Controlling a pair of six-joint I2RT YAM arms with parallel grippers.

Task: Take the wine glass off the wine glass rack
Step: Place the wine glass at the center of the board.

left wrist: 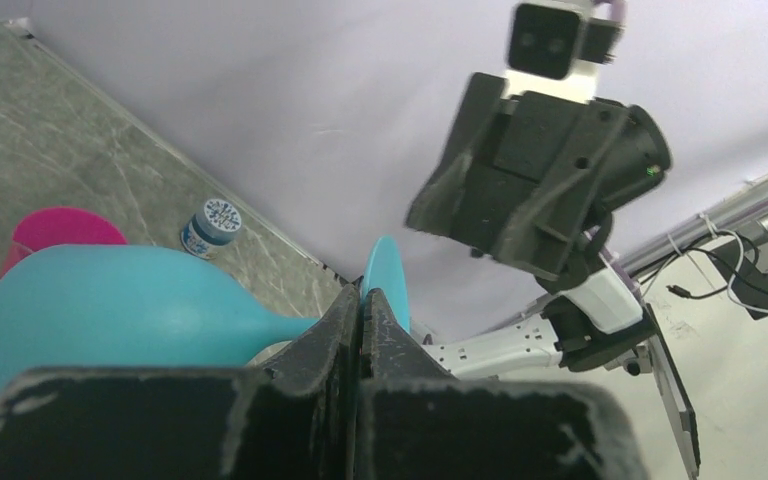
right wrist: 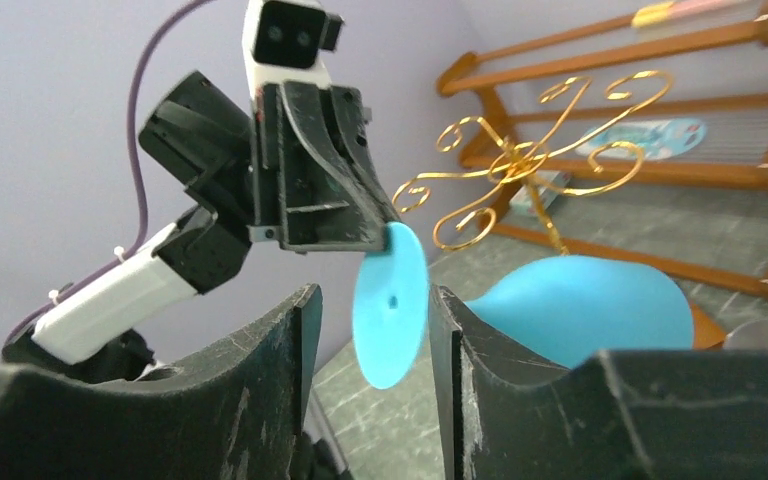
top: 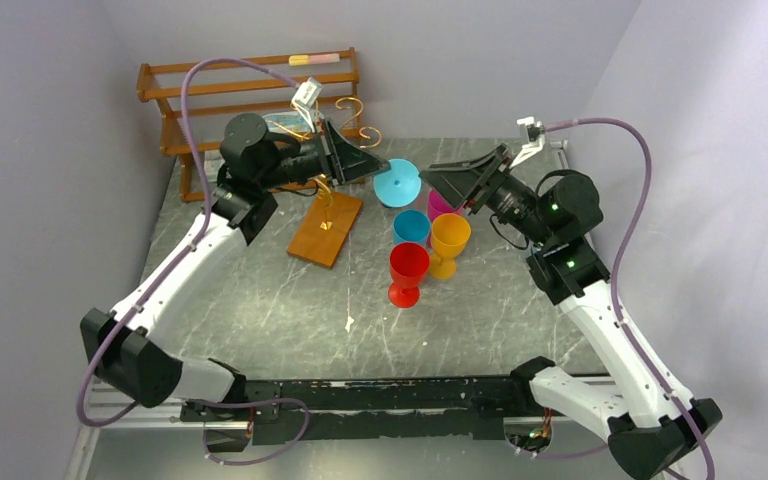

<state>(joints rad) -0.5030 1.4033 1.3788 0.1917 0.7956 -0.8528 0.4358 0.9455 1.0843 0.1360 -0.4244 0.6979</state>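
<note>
The light blue wine glass (top: 397, 183) hangs tilted in the air, right of the wine glass rack (top: 345, 125), a gold wire tree on an orange-brown base (top: 325, 228). My left gripper (left wrist: 362, 295) is shut on the rim of the glass's round foot (left wrist: 388, 275); its bowl (left wrist: 120, 315) points down and toward the back. My right gripper (right wrist: 372, 295) is open, and the foot (right wrist: 390, 315) stands between its fingers, close to the right-hand one. The bowl (right wrist: 585, 310) lies beyond that finger, in front of the gold scrolls (right wrist: 520, 165).
A pink glass (top: 438, 203), a blue one (top: 411, 226), a yellow one (top: 450, 240) and a red one (top: 408, 272) stand clustered under and in front of the grippers. A brown slatted shelf (top: 250, 85) stands at the back wall. A small round pot (left wrist: 212, 227) sits near the wall.
</note>
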